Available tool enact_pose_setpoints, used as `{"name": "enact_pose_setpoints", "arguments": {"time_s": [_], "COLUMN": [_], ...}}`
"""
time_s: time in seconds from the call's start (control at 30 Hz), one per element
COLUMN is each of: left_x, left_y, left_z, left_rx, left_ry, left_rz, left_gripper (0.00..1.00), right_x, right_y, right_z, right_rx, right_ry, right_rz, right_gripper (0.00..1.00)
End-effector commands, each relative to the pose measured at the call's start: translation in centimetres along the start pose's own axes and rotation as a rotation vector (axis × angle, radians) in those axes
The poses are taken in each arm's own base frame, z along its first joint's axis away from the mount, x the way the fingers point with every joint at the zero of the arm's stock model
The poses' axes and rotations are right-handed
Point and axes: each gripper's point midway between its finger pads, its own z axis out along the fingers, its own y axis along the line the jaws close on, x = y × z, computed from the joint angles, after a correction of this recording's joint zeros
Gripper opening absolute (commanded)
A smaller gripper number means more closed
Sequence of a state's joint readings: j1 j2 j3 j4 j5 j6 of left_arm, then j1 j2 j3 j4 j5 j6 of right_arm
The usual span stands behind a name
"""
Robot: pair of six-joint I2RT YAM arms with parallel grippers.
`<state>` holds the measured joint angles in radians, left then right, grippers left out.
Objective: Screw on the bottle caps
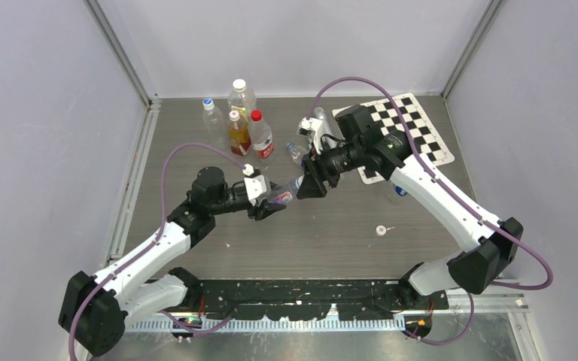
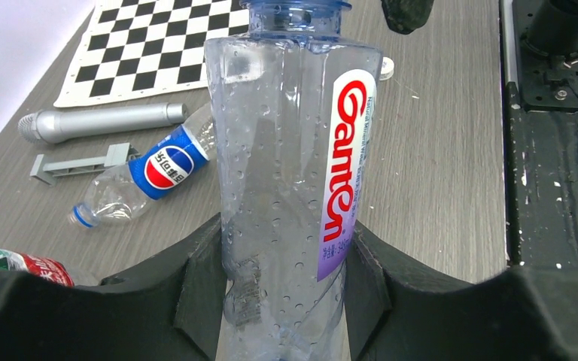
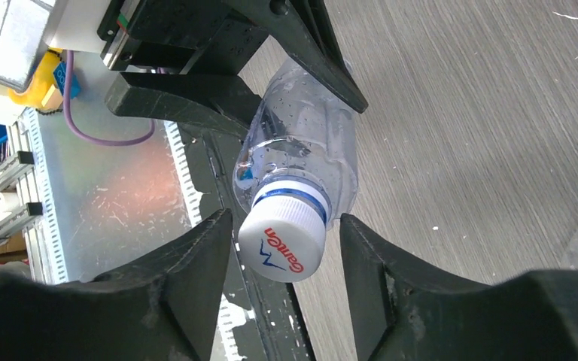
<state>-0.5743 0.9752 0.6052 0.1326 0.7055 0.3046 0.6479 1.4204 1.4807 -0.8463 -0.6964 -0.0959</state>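
Table (image 1: pixel 331 241): grey wood-grain top. Walls (image 1: pixel 286 37): plain pale grey panels at left, rear and right. Corner posts (image 1: pixel 121 49): aluminium, two, at rear. Lighting: even, soft shadows.

Your left arm (image 1: pixel 150 252) reaches in from the left of the bottle (image 1: pixel 289 191), forearm low. The left gripper (image 1: pixel 272 203) is clamped on the bottle's body, one finger (image 2: pixel 199 293) pressed to each side. Your right arm (image 1: pixel 436 197) comes in from the far right of the bottle, elbow bent, wrist aimed at its cap (image 3: pixel 282 242). The right gripper (image 1: pixel 306 183) straddles that cap end, jaws parted, fingers (image 3: pixel 196 278) just off the cap on both sides, not gripping. The two grippers face each other along the bottle
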Motion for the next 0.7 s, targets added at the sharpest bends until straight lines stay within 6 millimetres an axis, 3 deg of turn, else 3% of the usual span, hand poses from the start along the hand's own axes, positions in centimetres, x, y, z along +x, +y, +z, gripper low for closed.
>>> {"name": "enact_pose_setpoints", "arguments": {"time_s": [0.0, 0.2, 0.4, 0.67], "left_x": [-2.1, -2.4, -2.4, -1.9], "left_y": [0.4, 1.3, 2.1, 2.7], "left_z": [0.6, 0.9, 1.3, 1.7], "left_rx": [-0.004, -0.072, -0.123, -0.16], "left_ry": [-0.094, -0.149, -0.193, -0.21], "left_rz": [0.084, 0.001, -0.085, -0.197], "left_gripper": [0.0, 0.0, 0.0, 0.0], "right_x": [-2.2, -2.3, -2.8, -3.4], "right_y": [0.0, -0.3, -0.6, 0.5], "right_z": [-0.9, -1.7, -3.0, -5.4], "right_rx": [0.034, 0.061, 0.109, 0.134], "right_ry": [-0.058, -0.07, -0.086, -0.114], "right_rz": [-0.025, -0.012, -0.01, -0.009], "right_gripper": [0.63, 0.74, 0.8, 0.84]}}
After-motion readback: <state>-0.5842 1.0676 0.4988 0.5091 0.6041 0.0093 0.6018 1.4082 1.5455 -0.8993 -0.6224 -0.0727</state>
